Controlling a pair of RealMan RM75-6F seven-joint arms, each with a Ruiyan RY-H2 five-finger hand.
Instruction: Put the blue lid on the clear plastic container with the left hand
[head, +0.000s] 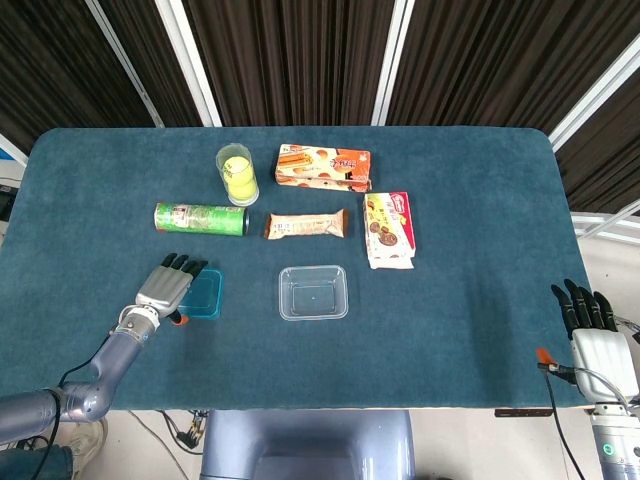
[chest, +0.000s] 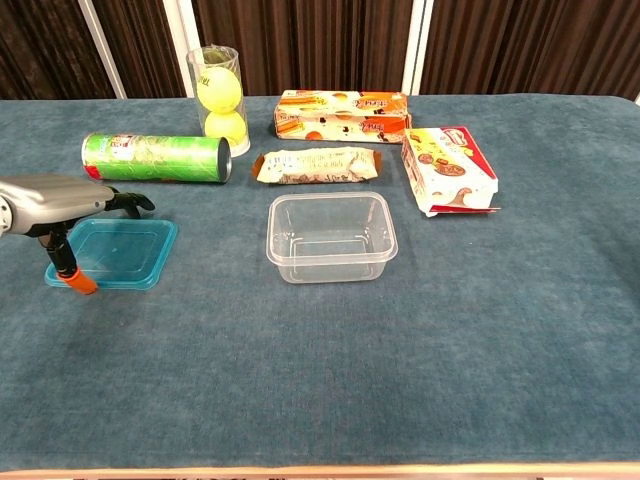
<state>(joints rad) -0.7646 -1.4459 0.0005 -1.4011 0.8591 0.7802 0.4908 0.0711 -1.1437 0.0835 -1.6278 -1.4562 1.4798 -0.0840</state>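
Currently: lid (chest: 113, 252) flat on counter (head: 470, 300), left of container (chest: 331, 236), well apart from it, not yet on. Container upright, open side up, near counter centre. Left hand (head: 166, 288) hovering palm-down over lid's left edge, fingers (chest: 135, 201) stretched forward and slightly spread, holding nothing; orange-tipped thumb (chest: 70, 273) pointing down, tip at lid's near-left corner — contact with lid not discernible. Right hand (head: 595, 335) parked at counter's right near corner, off the blue surface, fingers extended and apart, holding nothing; head view only.

Behind lid: green can (chest: 157, 157) lying on its side. Beyond that, clear tube (chest: 220, 98) of tennis balls standing upright. Behind container: snack bar (chest: 315, 165) lying flat, then orange box (chest: 342, 115) further back. White-red box (chest: 447, 168) right of container, apart from it, lying flat.
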